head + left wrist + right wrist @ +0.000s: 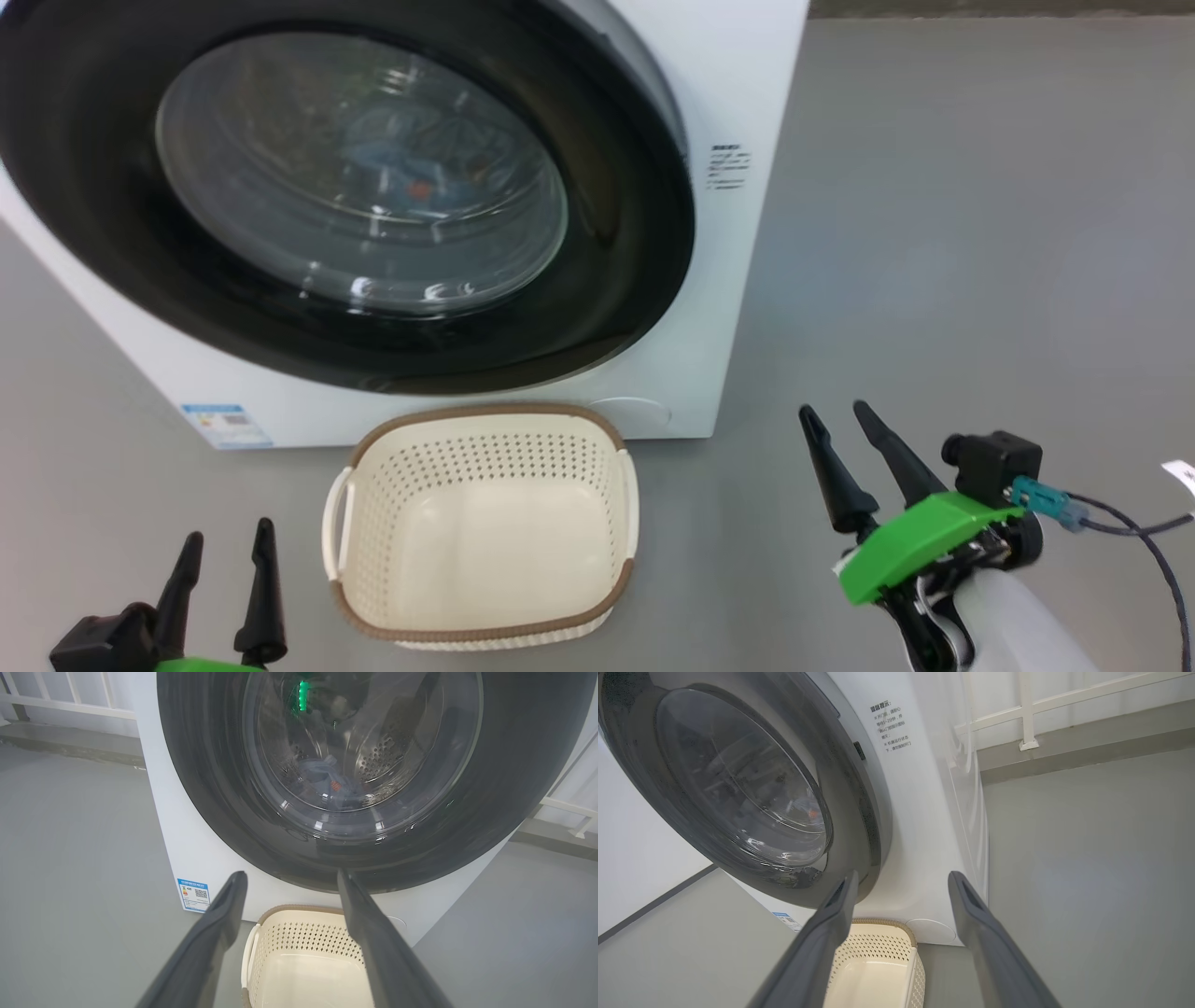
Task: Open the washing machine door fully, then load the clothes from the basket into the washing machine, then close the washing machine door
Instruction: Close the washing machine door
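The washing machine (738, 84) stands ahead with its round black-rimmed door (616, 280) shut against the front. Through the glass bowl I see light-blue clothes (327, 781) with a red patch lying in the steel drum. The cream basket (485, 523) sits on the floor just before the machine, with nothing in it. My left gripper (227, 539) is open at the lower left, beside the basket's left handle. My right gripper (836, 415) is open to the right of the basket, holding nothing. In the wrist views each pair of fingers (219, 924) (976, 933) points at the door.
Grey floor (980, 233) spreads to the right of the machine. A blue sticker (227, 427) marks the machine's lower left front. A white railing (1027, 714) runs along a low kerb behind. A cable (1139, 532) trails from my right wrist.
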You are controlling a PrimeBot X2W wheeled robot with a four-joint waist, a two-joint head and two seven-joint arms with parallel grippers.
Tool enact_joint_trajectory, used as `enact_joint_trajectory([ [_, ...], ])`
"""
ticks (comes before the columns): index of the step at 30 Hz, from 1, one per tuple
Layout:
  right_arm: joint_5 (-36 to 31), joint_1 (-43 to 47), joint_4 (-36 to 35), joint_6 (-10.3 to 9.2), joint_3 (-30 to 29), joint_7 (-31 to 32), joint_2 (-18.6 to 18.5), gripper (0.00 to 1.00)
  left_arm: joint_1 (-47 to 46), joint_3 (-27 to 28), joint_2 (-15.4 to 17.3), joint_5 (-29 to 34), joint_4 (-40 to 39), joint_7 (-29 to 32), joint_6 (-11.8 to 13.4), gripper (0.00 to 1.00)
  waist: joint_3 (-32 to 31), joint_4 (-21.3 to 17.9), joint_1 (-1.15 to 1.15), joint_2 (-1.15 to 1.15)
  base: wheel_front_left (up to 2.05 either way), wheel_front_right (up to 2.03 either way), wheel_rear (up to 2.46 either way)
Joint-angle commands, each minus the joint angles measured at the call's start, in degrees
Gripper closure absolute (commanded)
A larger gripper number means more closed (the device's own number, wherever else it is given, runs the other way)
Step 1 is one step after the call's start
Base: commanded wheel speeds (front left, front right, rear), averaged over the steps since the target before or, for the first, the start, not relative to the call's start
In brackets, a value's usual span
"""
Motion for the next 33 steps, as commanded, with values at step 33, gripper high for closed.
enact_joint_trajectory([
  [33, -1.5, 9.2, -4.9, 0.02, -4.2, -0.3, -3.8, 0.00, 3.1, 5.6, 1.9, 2.7, 2.4, -0.4, -0.1, 0.00, -5.9, -11.2, 0.00, 0.00, 0.00, 0.00, 0.00],
])
